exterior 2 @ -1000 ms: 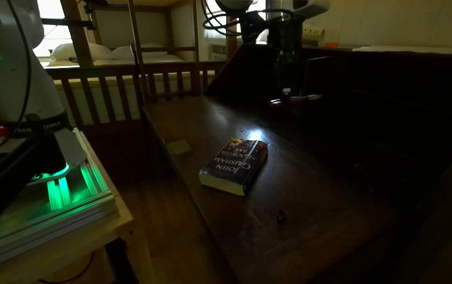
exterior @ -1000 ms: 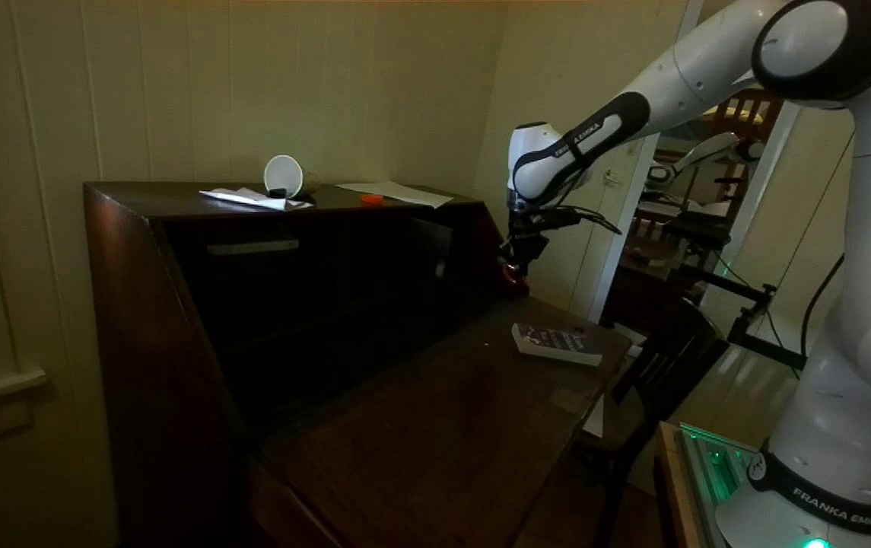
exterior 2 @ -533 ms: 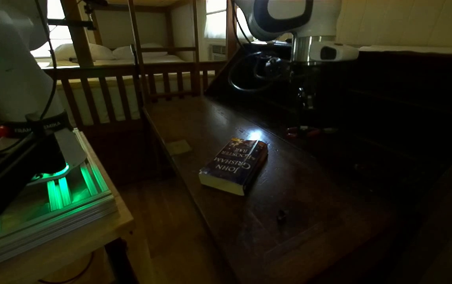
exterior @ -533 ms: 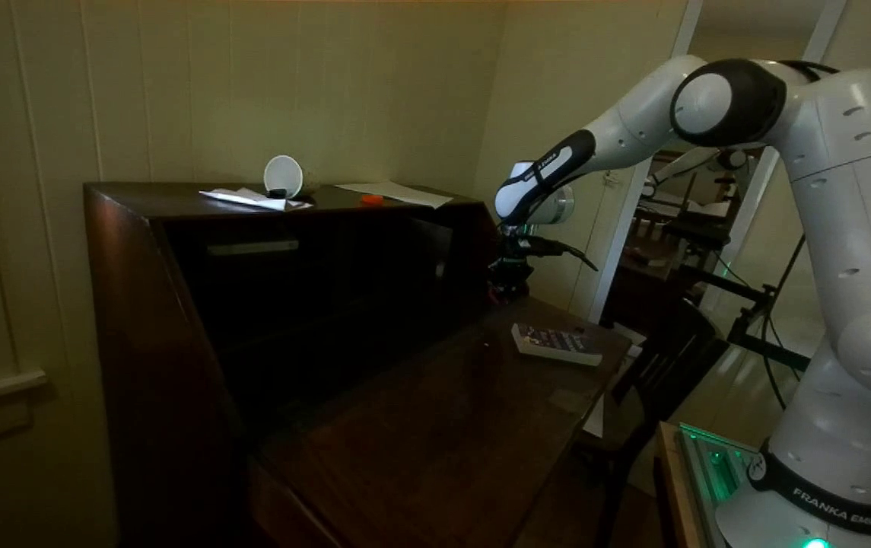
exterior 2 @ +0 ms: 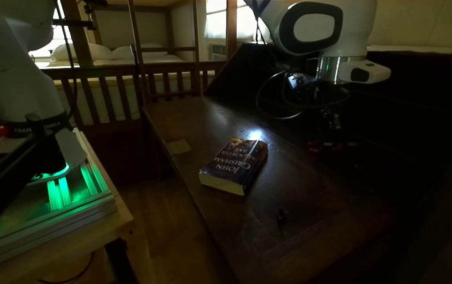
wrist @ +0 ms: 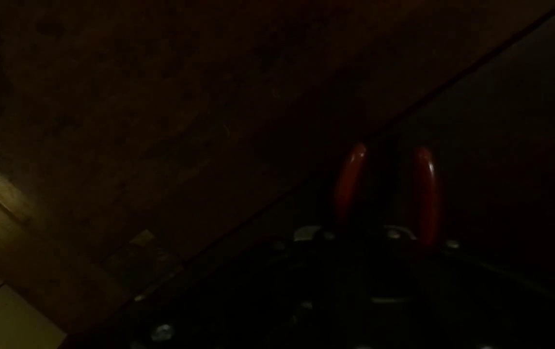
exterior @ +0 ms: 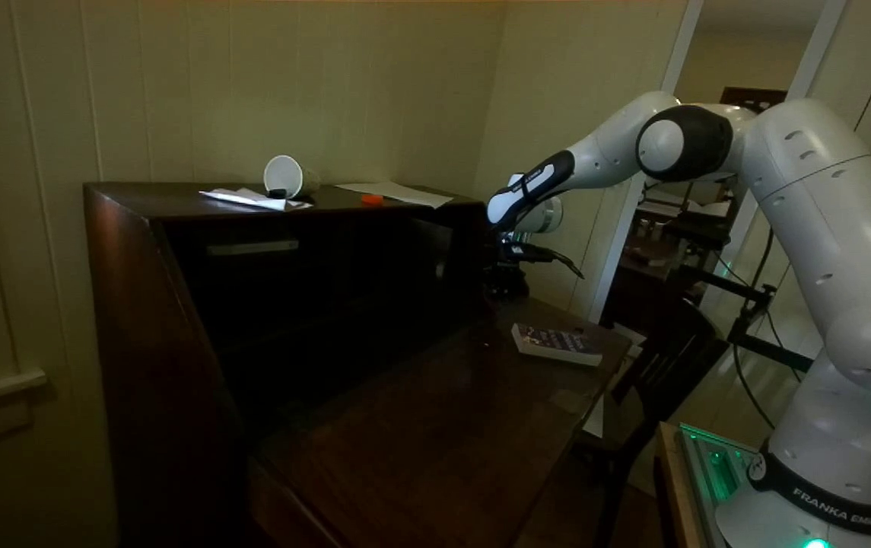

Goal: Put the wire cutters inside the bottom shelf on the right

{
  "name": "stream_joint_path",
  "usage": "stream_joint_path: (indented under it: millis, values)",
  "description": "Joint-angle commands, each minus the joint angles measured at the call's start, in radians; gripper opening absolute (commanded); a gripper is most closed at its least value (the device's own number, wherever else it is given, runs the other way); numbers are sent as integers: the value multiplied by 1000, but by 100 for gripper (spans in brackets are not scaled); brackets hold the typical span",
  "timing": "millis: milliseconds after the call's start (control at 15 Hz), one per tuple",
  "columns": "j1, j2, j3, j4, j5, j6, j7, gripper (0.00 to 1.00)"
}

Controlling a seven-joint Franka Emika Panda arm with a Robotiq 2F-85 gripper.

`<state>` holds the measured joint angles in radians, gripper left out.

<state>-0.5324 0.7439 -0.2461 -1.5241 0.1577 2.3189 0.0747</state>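
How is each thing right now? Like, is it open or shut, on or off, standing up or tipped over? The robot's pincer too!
Pincer: looks shut on the wire cutters.
Wire cutters: red handles spread apart; blades too dark to see.
Book: closed, lying flat.
Desk: open, front folded down.
White cup: looks tipped on its side.
Base light: on, glowing green.

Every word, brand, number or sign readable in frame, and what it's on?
"JOHN GRISHAM": book, front cover.
"ROOSTER BAR": same cover; a smaller word beside it is too blurred.
"FRANKA EMIKA": robot base, black band.
Robot's forearm: lettering too small and blurred.
Wire cutters: too dark to tell.
No readable numbers.
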Motion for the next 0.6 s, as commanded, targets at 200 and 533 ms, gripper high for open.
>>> stream_joint_path:
  millis: [200, 533]
  values:
    - [-11, 122, -14, 226, -68, -71, -95, 3]
    - [-18, 168, 10, 314, -111, -65, -262, 3]
